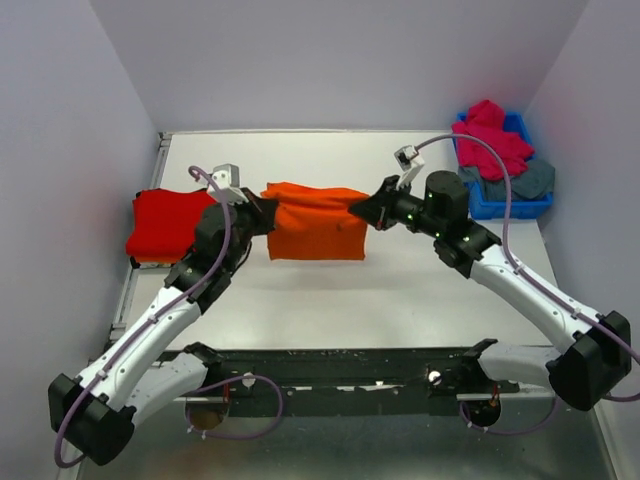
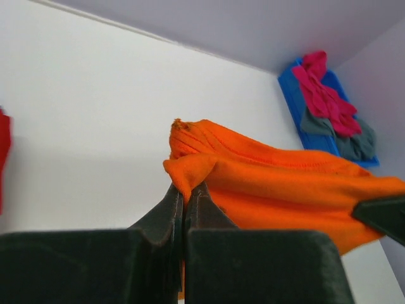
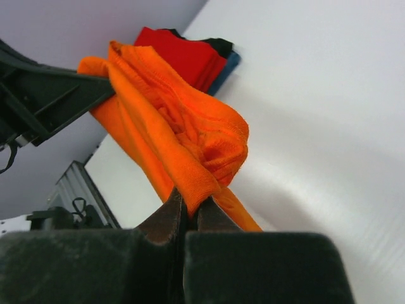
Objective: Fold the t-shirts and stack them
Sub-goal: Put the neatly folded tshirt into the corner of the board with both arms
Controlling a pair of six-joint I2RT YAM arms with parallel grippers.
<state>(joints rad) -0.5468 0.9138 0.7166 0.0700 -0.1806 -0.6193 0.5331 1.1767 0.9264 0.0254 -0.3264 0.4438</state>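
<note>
Your left claw is pressed together on a bunched corner of the orange t-shirt, the cloth pinched right at its tips. Your right claw is closed the same way on the opposite end, a thick wad of orange folds rising out of its tips. Between the two, the shirt hangs stretched as a doubled-over band above the middle of the surface. Whether its lower edge brushes the surface, you cannot tell from these views.

Just beyond your left claw, at the left edge of the surface, the red t-shirt lies flat and squared off, which reads as a finished fold and the top of the stack. The right wrist view shows a black and a blue layer peeking from under its edge, so there seem to be two more shirts beneath it.

Well apart, in the far right corner, the blue bin holds the magenta-pink t-shirt heaped on the grey-blue t-shirt, both crumpled.

So you are probably partway through: three shirts look done, the orange one is mid-fold and has yet to reach the red one, and two are left unfolded.
</note>
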